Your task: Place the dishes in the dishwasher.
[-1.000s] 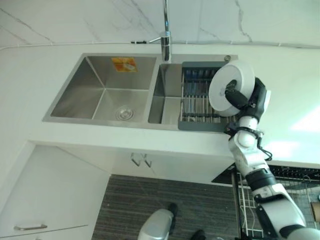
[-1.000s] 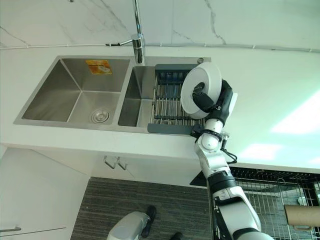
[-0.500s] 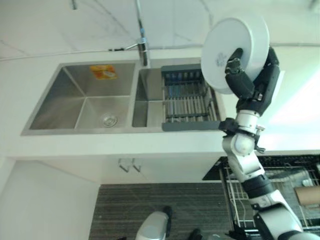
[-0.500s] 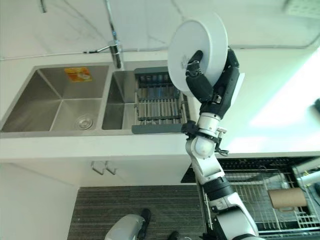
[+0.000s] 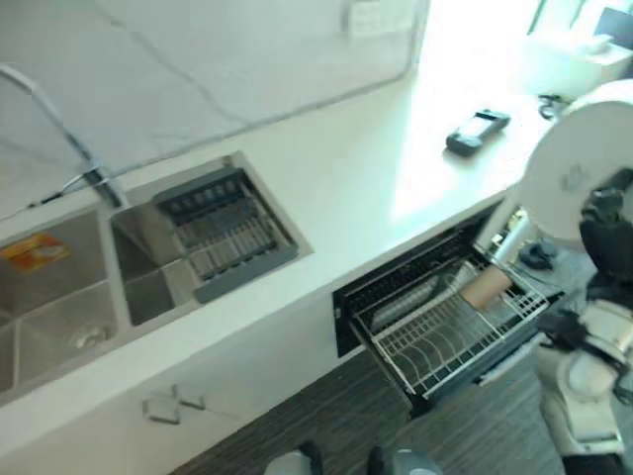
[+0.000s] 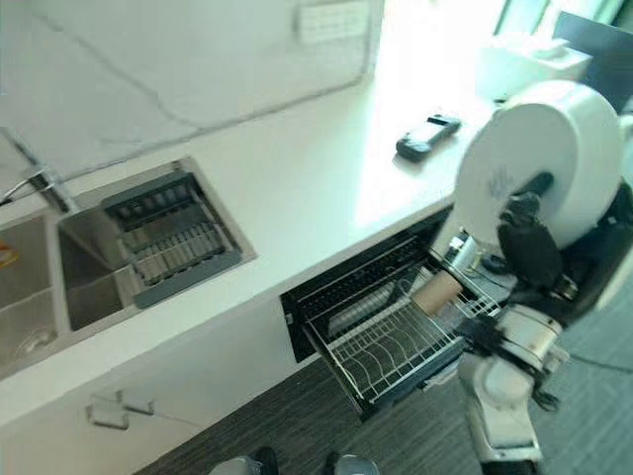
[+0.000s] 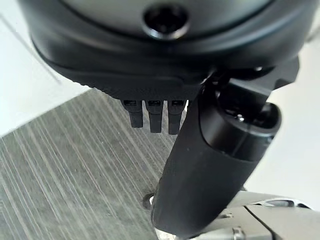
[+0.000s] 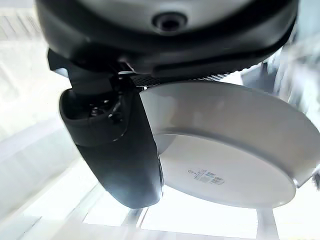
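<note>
Carrying step: the right robot hand (image 6: pixel 534 252), clamped on the round white ceramic plate (image 6: pixel 554 158), must next lower it into the open dishwasher's wire rack (image 6: pixel 396 341).

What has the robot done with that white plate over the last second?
The right hand lifted the white plate off the sink rack and carried it toward the open dishwasher rack; the camera swung that way too. Fingers stay clamped on it.
</note>
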Controlling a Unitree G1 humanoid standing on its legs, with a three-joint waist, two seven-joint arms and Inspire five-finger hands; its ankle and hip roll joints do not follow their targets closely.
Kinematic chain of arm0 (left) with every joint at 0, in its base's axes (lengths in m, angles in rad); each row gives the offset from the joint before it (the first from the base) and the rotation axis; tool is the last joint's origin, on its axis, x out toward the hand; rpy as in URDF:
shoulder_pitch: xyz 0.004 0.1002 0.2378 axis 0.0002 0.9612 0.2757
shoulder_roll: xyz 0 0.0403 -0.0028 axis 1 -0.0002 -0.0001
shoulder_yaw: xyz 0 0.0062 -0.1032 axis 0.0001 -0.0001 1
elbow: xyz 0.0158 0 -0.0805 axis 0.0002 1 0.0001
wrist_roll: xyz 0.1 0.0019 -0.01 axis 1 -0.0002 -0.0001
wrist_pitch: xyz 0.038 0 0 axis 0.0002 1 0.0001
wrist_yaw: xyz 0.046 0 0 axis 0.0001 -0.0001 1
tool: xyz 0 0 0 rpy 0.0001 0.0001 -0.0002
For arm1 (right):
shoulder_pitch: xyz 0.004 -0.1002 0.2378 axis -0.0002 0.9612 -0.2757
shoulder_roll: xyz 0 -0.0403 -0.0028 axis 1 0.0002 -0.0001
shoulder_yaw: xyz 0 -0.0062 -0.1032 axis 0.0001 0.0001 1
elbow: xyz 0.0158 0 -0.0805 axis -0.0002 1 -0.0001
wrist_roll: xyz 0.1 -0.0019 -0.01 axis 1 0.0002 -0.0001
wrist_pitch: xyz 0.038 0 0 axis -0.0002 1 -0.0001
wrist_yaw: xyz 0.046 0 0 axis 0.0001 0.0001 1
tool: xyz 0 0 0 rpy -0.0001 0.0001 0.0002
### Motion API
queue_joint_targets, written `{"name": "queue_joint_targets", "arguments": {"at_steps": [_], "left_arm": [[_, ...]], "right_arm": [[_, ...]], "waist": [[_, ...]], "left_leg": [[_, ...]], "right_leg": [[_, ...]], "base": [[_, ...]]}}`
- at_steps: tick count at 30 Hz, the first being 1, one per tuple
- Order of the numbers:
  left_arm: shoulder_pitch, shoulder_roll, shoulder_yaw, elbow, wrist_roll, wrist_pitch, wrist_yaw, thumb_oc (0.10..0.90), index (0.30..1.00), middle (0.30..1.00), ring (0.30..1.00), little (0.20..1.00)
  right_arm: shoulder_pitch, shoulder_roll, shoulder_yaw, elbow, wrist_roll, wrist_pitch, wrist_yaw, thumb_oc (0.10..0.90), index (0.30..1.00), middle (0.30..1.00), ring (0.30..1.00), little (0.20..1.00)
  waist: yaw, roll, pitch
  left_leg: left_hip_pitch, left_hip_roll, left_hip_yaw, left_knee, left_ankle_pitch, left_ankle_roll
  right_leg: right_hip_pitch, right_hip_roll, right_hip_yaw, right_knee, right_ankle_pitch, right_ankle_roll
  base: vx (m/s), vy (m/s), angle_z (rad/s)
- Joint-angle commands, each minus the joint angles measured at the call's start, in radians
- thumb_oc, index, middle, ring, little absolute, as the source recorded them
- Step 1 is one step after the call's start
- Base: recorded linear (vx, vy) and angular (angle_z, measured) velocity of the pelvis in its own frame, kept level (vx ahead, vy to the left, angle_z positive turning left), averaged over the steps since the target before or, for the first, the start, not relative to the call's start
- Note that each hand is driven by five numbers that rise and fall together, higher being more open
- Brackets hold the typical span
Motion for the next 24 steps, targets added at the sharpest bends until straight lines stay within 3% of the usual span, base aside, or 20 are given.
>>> {"name": "queue_joint_targets", "arguments": {"at_steps": [1, 6, 12, 16, 24], "left_arm": [[-0.045, 0.002, 0.018, -0.028, -0.022, -0.011, 0.007, 0.8, 0.9, 0.9, 0.9, 0.9], [-0.052, 0.003, 0.005, -0.052, -0.001, 0.006, 0.002, 0.8, 0.9, 0.9, 0.9, 0.9], [-0.087, 0.015, -0.036, -0.079, 0.01, 0.023, -0.012, 0.8, 0.9, 0.9, 0.9, 0.9], [-0.092, 0.024, -0.04, -0.089, 0.02, 0.04, -0.015, 0.8, 0.9, 0.9, 0.9, 0.9], [-0.075, 0.033, -0.036, -0.073, 0.031, 0.033, -0.024, 0.8, 0.9, 0.9, 0.9, 0.9]], "right_arm": [[-0.147, -0.015, -0.063, -0.037, 0.029, -0.071, 0.175, 0.4, 0.3, 0.3, 0.3, 0.3], [-0.117, 0.003, -0.028, 0.065, 0.025, -0.059, 0.278, 0.4, 0.3, 0.3, 0.3, 0.3], [-0.166, -0.015, 0.058, 0.192, -0.042, -0.033, 0.313, 0.4, 0.3, 0.3, 0.3, 0.3], [-0.21, -0.039, 0.086, 0.24, -0.089, -0.021, 0.295, 0.4, 0.3, 0.3, 0.3, 0.3], [-0.243, -0.053, 0.134, 0.355, -0.19, 0.091, 0.245, 0.4, 0.3, 0.3, 0.3, 0.3]], "waist": [[0.013, -0.021, -0.015], [0.0, -0.019, 0.005], [0.026, -0.005, 0.043], [0.048, 0.005, 0.07], [0.078, 0.016, 0.101]], "left_leg": [[0.024, 0.003, -0.052, 0.053, -0.193, 0.01], [0.035, 0.006, -0.05, 0.053, -0.2, 0.002], [0.003, 0.0, -0.082, 0.053, -0.175, 0.0], [-0.024, -0.005, -0.108, 0.053, -0.156, -0.003], [-0.04, -0.022, -0.145, 0.053, -0.14, -0.002]], "right_leg": [[0.079, -0.037, -0.069, -0.017, -0.096, 0.047], [0.088, -0.034, -0.068, -0.017, -0.11, 0.046], [0.072, -0.029, -0.097, -0.017, -0.099, 0.029], [0.058, -0.028, -0.114, -0.017, -0.089, 0.024], [0.051, -0.036, -0.128, 0.009, -0.095, 0.017]], "base": [[0.0, -0.039, -0.17], [0.06, -0.023, -0.14], [0.0, -0.013, 0.05], [-0.01, -0.007, 0.26], [0.04, 0.028, 0.11]]}}
